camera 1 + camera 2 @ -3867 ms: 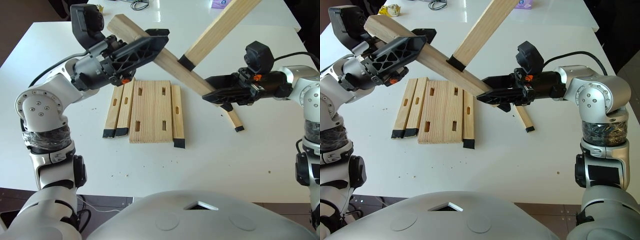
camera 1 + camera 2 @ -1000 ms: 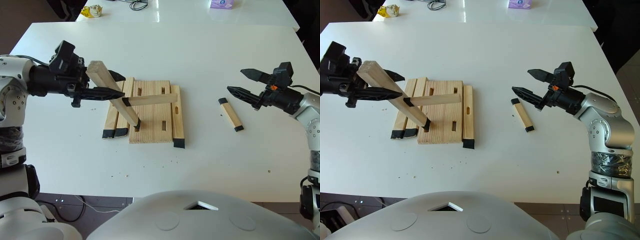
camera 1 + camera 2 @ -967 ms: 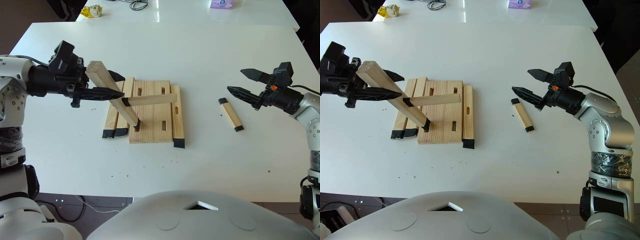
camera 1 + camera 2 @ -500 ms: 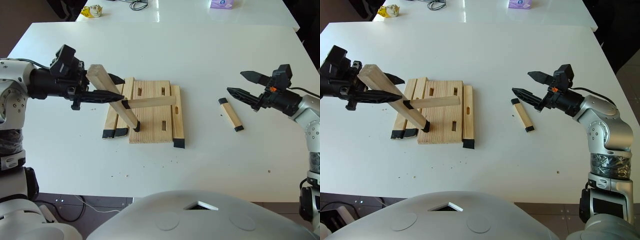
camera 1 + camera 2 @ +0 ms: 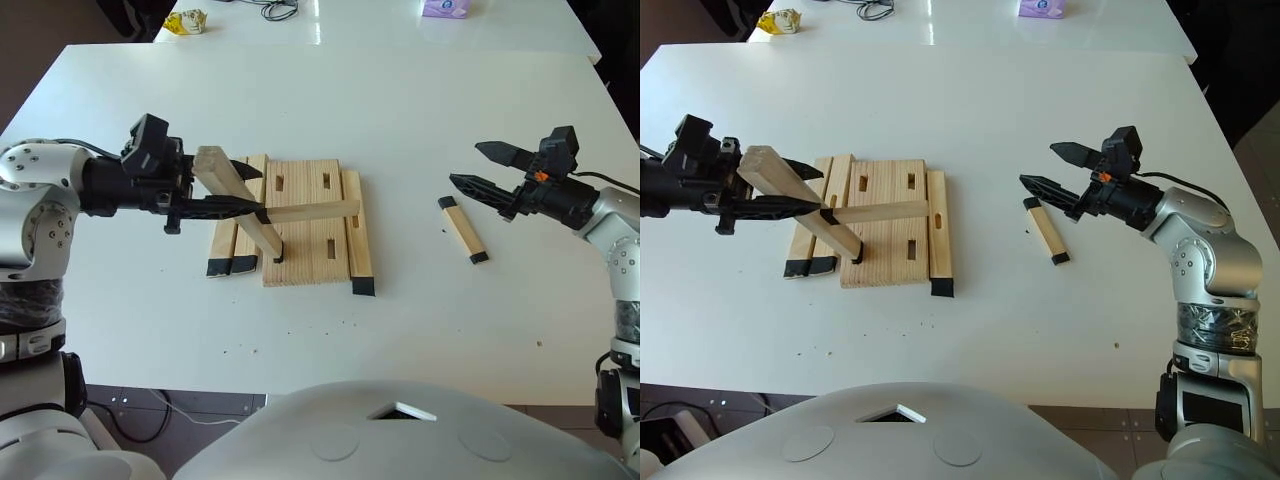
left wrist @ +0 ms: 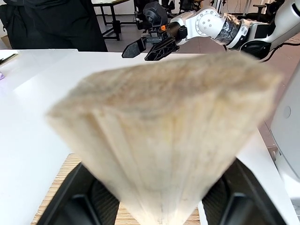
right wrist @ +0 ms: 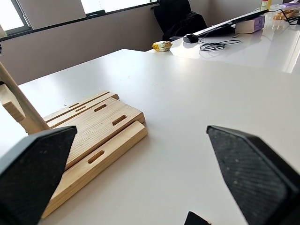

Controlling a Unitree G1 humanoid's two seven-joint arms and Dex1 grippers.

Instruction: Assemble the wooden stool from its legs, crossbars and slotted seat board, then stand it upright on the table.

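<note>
One leg point(image 5: 263, 234), gripped by left tool point(image 5: 254, 192), slants onto seat board point(image 5: 305, 255).

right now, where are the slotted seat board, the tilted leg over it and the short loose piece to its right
slotted seat board point(image 5: 305, 262): left eye view, bare wood between the near slots
tilted leg point(image 5: 225, 172): left eye view, upper part
short loose piece point(image 5: 462, 230): left eye view, its middle

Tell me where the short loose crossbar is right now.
In the head views, the short crossbar lies flat on the table, right of the seat board, near the open right gripper.
</note>
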